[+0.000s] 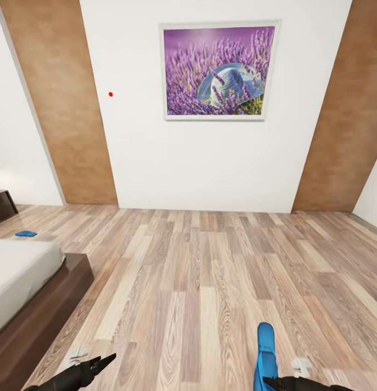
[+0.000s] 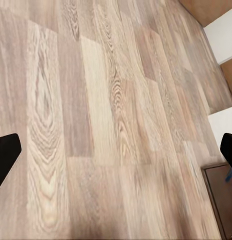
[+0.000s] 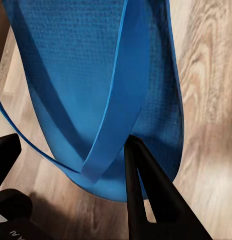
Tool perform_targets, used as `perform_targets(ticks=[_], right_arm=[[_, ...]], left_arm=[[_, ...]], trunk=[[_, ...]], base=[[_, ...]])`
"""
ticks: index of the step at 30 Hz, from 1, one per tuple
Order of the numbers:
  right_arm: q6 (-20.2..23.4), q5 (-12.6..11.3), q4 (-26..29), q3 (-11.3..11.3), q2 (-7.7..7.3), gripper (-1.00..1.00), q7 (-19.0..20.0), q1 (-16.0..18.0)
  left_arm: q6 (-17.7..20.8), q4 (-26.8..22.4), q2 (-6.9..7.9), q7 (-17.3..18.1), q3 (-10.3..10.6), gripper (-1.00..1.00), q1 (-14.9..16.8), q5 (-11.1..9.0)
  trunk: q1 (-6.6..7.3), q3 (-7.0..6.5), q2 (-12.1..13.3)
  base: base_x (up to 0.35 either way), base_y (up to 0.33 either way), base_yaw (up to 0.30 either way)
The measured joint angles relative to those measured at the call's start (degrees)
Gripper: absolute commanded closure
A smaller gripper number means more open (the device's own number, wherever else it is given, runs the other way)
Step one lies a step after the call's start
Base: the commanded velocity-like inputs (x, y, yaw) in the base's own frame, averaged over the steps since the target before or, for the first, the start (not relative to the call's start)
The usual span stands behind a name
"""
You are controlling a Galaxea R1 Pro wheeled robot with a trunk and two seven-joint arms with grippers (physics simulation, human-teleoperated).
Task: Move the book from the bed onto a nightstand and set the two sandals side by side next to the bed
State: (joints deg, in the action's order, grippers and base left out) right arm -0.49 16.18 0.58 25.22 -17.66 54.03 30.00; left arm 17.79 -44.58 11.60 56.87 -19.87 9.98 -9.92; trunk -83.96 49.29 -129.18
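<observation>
One bright blue sandal [image 1: 266, 353] hangs low over the wood floor at the bottom right, and my right gripper [image 1: 276, 383] is shut on its near end. Up close, the sandal [image 3: 95, 75] shows its thong straps, with a black finger [image 3: 146, 200] pressed on the sole beside the strap. The second sandal [image 1: 25, 234] lies on the floor beyond the bed [image 1: 25, 271], near the nightstand [image 1: 1, 205] at the far left. My left gripper [image 1: 104, 360] is open and empty over bare floor at the bottom left. The book is out of view.
A white wall with a lavender picture [image 1: 218, 70] stands ahead, flanked by brown panels. Wide wood-plank floor [image 1: 210, 282] stretches between me and the wall. The bed's dark frame corner [image 1: 82, 269] juts out on the left.
</observation>
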Motion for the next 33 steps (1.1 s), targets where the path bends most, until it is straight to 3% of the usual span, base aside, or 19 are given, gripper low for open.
perform_targets(ticks=[24,33], right_arm=[[-1.1,0.25,-0.07,0.0,0.09,1.0,-0.11,0.02],[-1.06,0.24,0.0,0.0,0.09,1.0,-0.11,0.0]], left_arm=[[-0.01,0.08,-0.38,-0.09,0.06,-1.0,0.0,0.03],[-0.03,0.04,-0.39,-0.06,0.06,-1.0,-0.02,0.03]], trunk=[[0.0,0.0,0.0],[0.0,0.0,0.0]], base=[[0.316,0.0,0.001],[0.316,0.0,0.093]])
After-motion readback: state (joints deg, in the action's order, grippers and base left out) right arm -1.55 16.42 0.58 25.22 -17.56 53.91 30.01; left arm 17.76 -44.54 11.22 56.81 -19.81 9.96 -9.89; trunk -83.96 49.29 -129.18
